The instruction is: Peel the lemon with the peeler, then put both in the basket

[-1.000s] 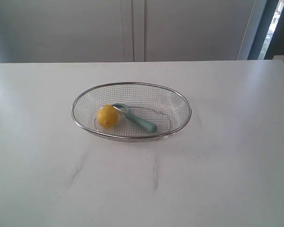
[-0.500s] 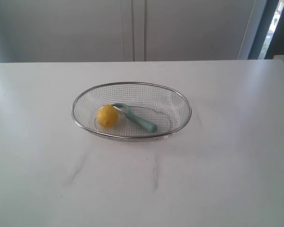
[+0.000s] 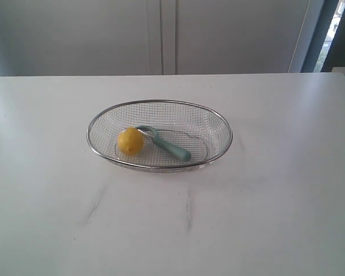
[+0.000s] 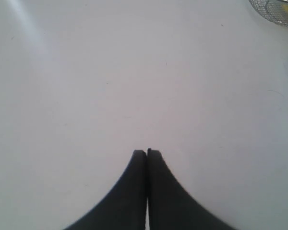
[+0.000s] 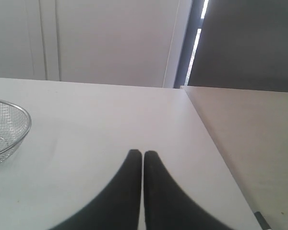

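"Grippers?"
"Left gripper (image 4: pixel 147 152) and right gripper (image 5: pixel 143 153) are pinched closed, empty. The lemon (image 3: pixel 130 141) and peeler (image 3: pixel 171 148) lie side by side inside the basket (image 3: pixel 161 101), well apart from both."
"Handling?"
"Lemon seems firm, slick; I'd grasp the peeler's stiff handle."

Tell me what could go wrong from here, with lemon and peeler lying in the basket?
1. The peeler lies head close against the lemon; lifting either may set the round lemon rolling.
2. The basket sits on the smooth table; a gripper catching its rim could drag it.
3. The left gripper and right gripper are both shut, so they must open before any grasp.
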Action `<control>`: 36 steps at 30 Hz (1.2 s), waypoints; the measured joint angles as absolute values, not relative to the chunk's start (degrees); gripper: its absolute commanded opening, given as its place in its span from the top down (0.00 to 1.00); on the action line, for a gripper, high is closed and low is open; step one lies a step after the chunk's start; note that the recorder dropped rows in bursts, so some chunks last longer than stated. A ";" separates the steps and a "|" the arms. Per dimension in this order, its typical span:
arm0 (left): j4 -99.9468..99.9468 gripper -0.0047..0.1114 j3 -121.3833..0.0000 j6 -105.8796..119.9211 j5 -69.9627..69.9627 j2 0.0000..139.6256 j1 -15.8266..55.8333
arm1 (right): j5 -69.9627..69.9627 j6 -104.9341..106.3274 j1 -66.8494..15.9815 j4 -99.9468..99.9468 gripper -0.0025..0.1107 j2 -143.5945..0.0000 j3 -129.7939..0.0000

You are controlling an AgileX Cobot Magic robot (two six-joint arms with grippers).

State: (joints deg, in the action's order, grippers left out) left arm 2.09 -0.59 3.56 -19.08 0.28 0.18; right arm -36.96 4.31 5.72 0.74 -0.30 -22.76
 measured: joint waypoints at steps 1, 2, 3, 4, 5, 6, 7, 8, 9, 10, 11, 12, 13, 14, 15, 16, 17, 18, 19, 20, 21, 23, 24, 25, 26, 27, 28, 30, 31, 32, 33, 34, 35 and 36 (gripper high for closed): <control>2.09 0.96 -0.59 3.56 -19.08 0.28 0.18 | -36.70 4.31 5.72 0.74 0.95 -0.30 -22.76; 2.09 0.96 -0.59 3.56 -19.08 0.28 0.18 | -36.21 4.31 5.72 0.63 0.95 -0.30 -22.54; 2.09 0.96 -0.59 3.56 -19.08 0.28 0.18 | -35.58 4.31 5.72 0.51 0.95 -0.30 -22.02; 2.09 0.96 -0.59 3.56 -19.08 0.28 0.18 | -34.85 4.31 5.72 0.51 0.95 -0.30 -21.38; 2.09 0.96 -0.59 3.56 -19.08 0.28 0.18 | -33.97 4.31 5.72 0.51 0.95 -0.30 -20.75; 2.09 0.96 -0.59 3.56 -19.08 0.28 0.18 | -33.10 4.31 5.72 0.51 0.95 -0.30 -19.67; 2.09 0.96 -0.59 3.56 -19.08 0.28 0.18 | -32.26 4.31 5.72 0.51 0.95 -0.30 -18.81; 2.09 0.96 -0.59 3.56 -19.08 0.28 0.18 | -31.52 4.31 5.72 0.51 0.95 -0.30 -17.69; 2.09 0.96 -0.59 3.56 -19.08 0.28 0.18 | -31.07 4.31 5.72 0.51 0.95 -0.30 -16.54; 2.09 0.96 -0.59 3.56 -19.08 0.28 0.18 | -30.76 4.31 5.72 0.51 0.95 -0.30 -15.59; 2.09 0.96 -0.59 3.56 -19.08 0.28 0.18 | -30.76 4.31 5.72 0.51 0.95 -0.30 -14.37; 2.09 0.96 -0.59 3.56 -19.08 0.28 0.18 | -30.76 4.31 5.72 0.51 0.95 -0.30 -13.16; 2.09 0.96 -0.59 3.56 -19.08 0.28 0.18 | -30.64 4.31 5.72 0.00 0.95 -0.30 -12.22; 2.09 0.96 -0.59 3.56 -19.08 0.28 0.18 | -29.83 4.31 5.72 0.00 0.95 -0.30 -11.10; 2.09 0.96 -0.59 3.56 -19.08 0.28 0.18 | -28.78 4.31 5.72 0.00 0.95 -0.30 -10.12; 2.09 0.96 -0.59 3.56 -19.08 0.28 0.18 | -27.63 4.31 5.72 0.00 0.95 -0.30 -9.35; 2.09 0.96 -0.59 3.56 -19.08 0.28 0.18 | -26.61 4.31 5.72 0.00 0.95 -0.30 -8.68; 2.09 0.96 -0.59 3.56 -19.08 0.28 0.18 | -26.00 4.31 5.72 0.00 0.95 -0.30 -8.06; 2.09 0.96 -0.59 3.56 -19.08 0.28 0.18 | -25.73 4.31 5.72 0.00 0.95 -0.30 -7.54; 2.09 0.96 -0.59 3.56 -19.08 0.28 0.18 | -25.44 4.31 5.72 0.00 0.95 -0.30 -6.82; 2.09 0.96 -0.59 3.56 -19.08 0.28 0.18 | -25.17 4.31 5.72 0.00 0.95 -0.30 -6.04; 2.09 0.96 -0.59 3.56 -19.08 0.28 0.18 | -24.53 4.31 5.72 0.00 0.95 -0.30 -4.56; 2.09 0.96 -0.59 3.56 -19.08 0.28 0.18 | -24.13 4.31 5.72 0.00 0.95 -0.30 -3.71; 2.09 0.96 -0.59 3.56 -19.08 0.28 0.18 | -23.52 4.31 5.72 0.00 0.95 -0.30 -2.27; 2.09 0.96 -0.59 3.56 -19.08 0.28 0.18 | -23.28 4.31 5.72 0.00 0.95 -0.30 -1.70; 2.09 0.96 -0.59 3.56 -19.08 0.28 0.18 | -22.80 4.31 5.72 0.00 0.95 -0.30 -0.85; 2.09 0.96 -0.59 3.56 -19.08 0.28 0.18 | -22.43 4.31 5.72 0.00 0.95 -0.30 -0.54; 2.09 0.96 -0.59 3.56 -19.08 0.28 0.18 | -21.84 4.31 5.59 0.00 0.95 -0.30 -0.27; 2.09 0.96 -0.59 3.56 -19.08 0.28 0.18 | -21.27 4.31 4.90 0.00 0.95 -0.30 -0.27; 2.09 0.96 -0.59 3.56 -19.08 0.28 0.18 | -21.06 4.31 4.40 0.00 0.95 -0.30 -0.27; 2.09 0.96 -0.59 3.56 -19.08 0.28 0.18 | -21.06 4.31 4.29 0.00 0.95 -0.30 -0.27; 2.09 0.96 -0.59 3.56 -19.08 0.28 0.18 | -20.95 4.31 4.16 0.00 0.95 -0.30 -0.27; 2.09 0.96 -0.59 3.56 -19.08 0.28 0.18 | -20.95 4.31 4.05 0.00 0.95 -0.30 -0.27; 2.09 0.96 -0.59 3.56 -19.08 0.28 0.18 | -20.95 4.31 4.02 0.00 0.95 -0.30 -0.27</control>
